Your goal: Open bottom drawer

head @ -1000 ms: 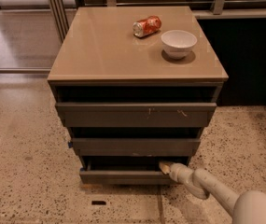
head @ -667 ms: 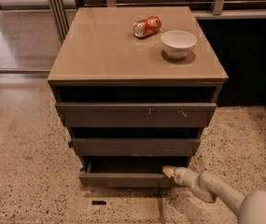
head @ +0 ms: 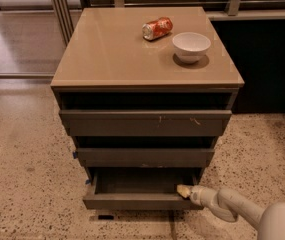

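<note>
The bottom drawer [head: 132, 201] is the lowest, slimmest dark grey front of the cabinet. It stands pulled out some way, and its shallow grey box shows behind the front. My gripper [head: 183, 191] reaches in from the lower right on a white arm. Its pale tip rests at the drawer front's top edge near the right end. Above are the mid-sized drawer front [head: 144, 157] and the widest drawer front [head: 144, 122] with pale scratch marks, both closed.
A tan cabinet top [head: 112, 49] carries an orange soda can [head: 157, 28] lying on its side and a white bowl [head: 191, 46]. Speckled floor surrounds the cabinet. A dark wall panel is at the right and metal poles at the back left.
The bottom drawer has slid further out toward me, showing more of its inside. My gripper has moved down and outward with the drawer front.
</note>
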`<control>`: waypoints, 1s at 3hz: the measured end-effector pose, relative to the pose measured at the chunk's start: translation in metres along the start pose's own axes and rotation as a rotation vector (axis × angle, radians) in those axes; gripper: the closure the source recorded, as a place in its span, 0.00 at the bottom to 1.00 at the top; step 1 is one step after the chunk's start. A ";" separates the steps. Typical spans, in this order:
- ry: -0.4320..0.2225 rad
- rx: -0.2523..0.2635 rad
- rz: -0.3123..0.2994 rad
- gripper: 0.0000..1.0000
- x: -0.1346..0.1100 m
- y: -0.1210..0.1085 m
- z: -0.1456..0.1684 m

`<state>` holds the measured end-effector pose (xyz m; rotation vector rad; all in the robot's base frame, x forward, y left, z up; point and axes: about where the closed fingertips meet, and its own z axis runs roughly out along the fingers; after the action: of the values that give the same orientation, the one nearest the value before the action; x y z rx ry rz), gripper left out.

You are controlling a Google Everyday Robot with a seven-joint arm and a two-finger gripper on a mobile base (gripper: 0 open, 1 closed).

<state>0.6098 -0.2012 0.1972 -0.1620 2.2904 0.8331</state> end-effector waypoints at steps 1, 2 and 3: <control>0.059 -0.032 0.059 1.00 0.018 0.005 -0.017; 0.112 -0.147 0.057 1.00 0.028 0.032 -0.032; 0.112 -0.147 0.057 1.00 0.028 0.032 -0.032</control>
<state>0.5601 -0.1922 0.2142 -0.2144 2.3472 1.0463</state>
